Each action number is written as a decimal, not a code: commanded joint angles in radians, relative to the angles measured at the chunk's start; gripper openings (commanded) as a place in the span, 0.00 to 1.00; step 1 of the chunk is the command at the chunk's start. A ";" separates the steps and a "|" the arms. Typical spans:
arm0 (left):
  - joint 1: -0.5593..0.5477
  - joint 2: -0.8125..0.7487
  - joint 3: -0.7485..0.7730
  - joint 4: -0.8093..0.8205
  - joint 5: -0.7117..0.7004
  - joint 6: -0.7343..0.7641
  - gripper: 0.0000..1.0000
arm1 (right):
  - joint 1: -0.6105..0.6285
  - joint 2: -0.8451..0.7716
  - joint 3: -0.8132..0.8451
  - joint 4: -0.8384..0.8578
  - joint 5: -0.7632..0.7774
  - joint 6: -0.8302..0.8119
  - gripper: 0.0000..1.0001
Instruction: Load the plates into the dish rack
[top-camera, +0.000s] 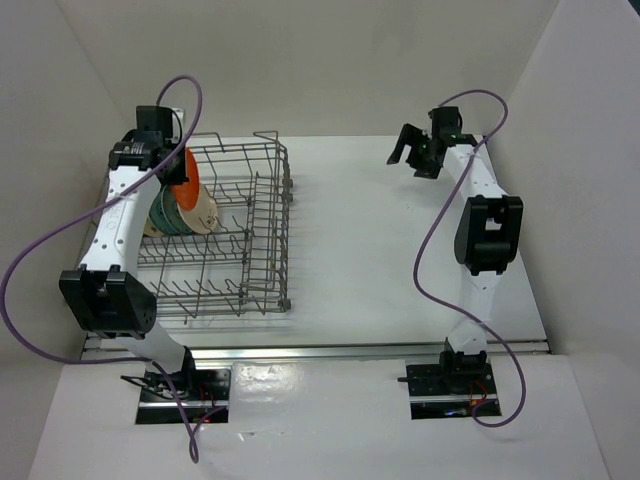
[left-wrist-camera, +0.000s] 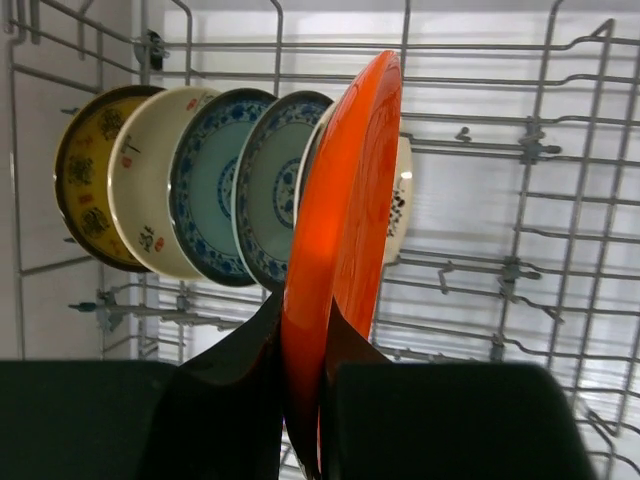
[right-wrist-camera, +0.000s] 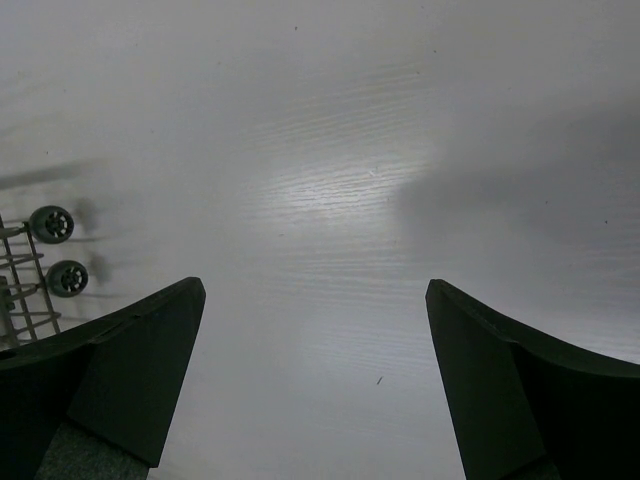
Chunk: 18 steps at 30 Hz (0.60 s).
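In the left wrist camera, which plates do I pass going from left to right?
Brown-yellow plate → cream plate → blue-green plate → second blue-green plate → orange plate.

No readable text, labels, brands or numbers in any view. Closest candidates: small red and dark marks painted on cream plate (left-wrist-camera: 145, 190) standing in dish rack (left-wrist-camera: 530, 150), too small to tell writing from ornament. Similar dark marks on second cream plate (left-wrist-camera: 402, 200), mostly hidden behind orange plate (left-wrist-camera: 345, 230), also illegible.
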 joint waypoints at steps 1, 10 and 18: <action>0.001 -0.025 -0.035 0.099 -0.057 0.052 0.00 | 0.007 -0.014 0.057 -0.007 0.015 0.011 1.00; 0.001 0.049 -0.101 0.152 0.076 0.030 0.00 | 0.007 -0.005 0.048 -0.027 0.015 0.030 1.00; 0.001 0.113 -0.139 0.174 0.115 -0.009 0.00 | 0.007 0.004 0.048 -0.036 0.005 0.030 1.00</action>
